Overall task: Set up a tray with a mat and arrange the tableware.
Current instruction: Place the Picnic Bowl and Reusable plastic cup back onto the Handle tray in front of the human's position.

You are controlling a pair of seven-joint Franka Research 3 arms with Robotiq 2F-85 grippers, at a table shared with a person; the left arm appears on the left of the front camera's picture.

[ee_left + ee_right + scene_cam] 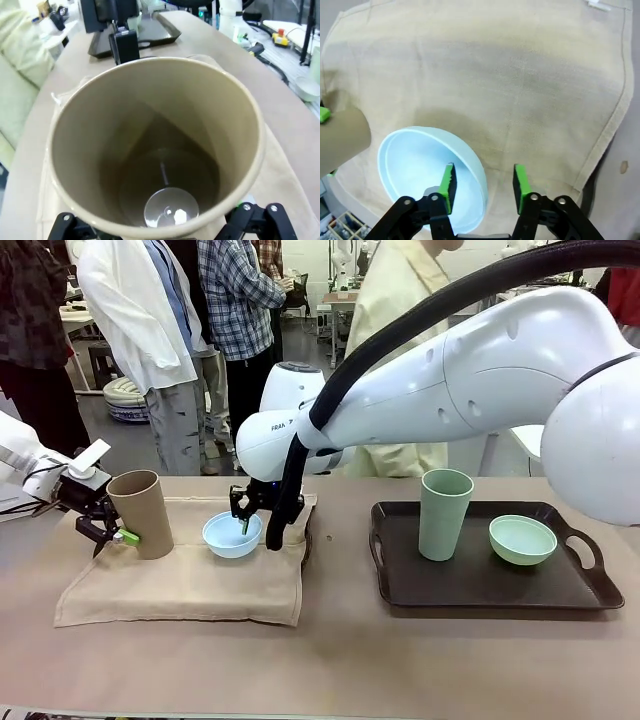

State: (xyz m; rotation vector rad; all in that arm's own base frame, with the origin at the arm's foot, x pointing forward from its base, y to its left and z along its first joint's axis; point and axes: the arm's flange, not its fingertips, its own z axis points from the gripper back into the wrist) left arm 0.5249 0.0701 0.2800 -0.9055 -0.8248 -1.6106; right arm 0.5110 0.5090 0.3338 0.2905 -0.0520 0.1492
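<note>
A tan cup (140, 512) stands on the beige mat (180, 585) at the left, and my left gripper (108, 527) is open around its lower part. Looking down from the left wrist, the tan cup (160, 145) is empty, with my fingers (260, 220) on either side. The light blue bowl (232, 535) sits mid-mat. My right gripper (246, 520) is open astride the bowl's rim. Down there, one pad (449, 186) is inside the light blue bowl (415, 160) and the other outside over the mat (520, 75). The dark tray (480, 585) at the right holds the pale green cup (445, 513) and the pale green bowl (522, 539).
The mat lies over another dark tray on the brown table, left of the right-hand tray, not in it. A person in a pale yellow top (400, 300) stands at the far side, and others stand farther back. The table's front strip (330, 670) is bare.
</note>
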